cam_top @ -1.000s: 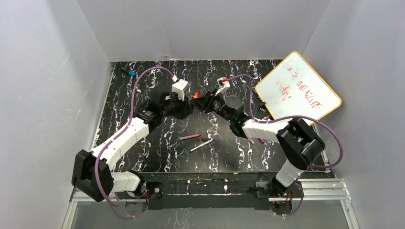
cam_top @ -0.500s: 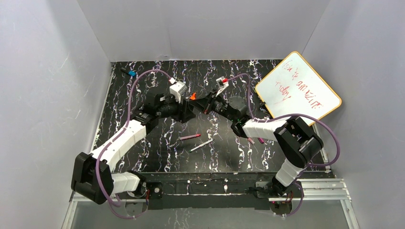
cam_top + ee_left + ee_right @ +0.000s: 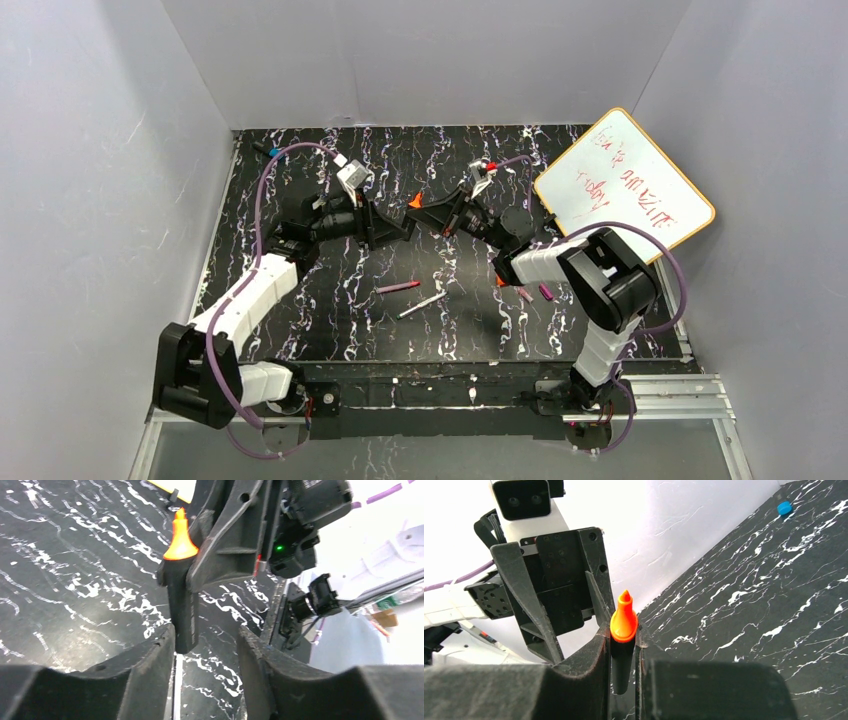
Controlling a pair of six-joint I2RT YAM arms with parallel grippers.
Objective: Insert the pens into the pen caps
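Seen from its own wrist, the right gripper (image 3: 623, 639) pinches the black pen (image 3: 624, 622) near its orange top. From above, the pen caps (image 3: 545, 292) at four o'clock lie at the right forearm's edge, too small to sort. The whiteboard (image 3: 625, 185) at two o'clock carries unreadable red scrawl.

- Mid-table, raised: left gripper (image 3: 406, 231) and right gripper (image 3: 424, 211) nose to nose, barely a gap between; black pen (image 3: 414, 201) upright in the right one's clamped fingers, before the left one's parted jaws.
- On the table (image 3: 330, 330) below: purple pen (image 3: 398, 288) and white pen (image 3: 421, 305) close together, bare top around them.
- Beside the right arm (image 3: 545, 262): small caps (image 3: 545, 292), perhaps three, too tiny to count surely.
- Right rear: whiteboard (image 3: 625, 185) leaning across that corner.
- Far left corner: small blue-ended item (image 3: 268, 152).
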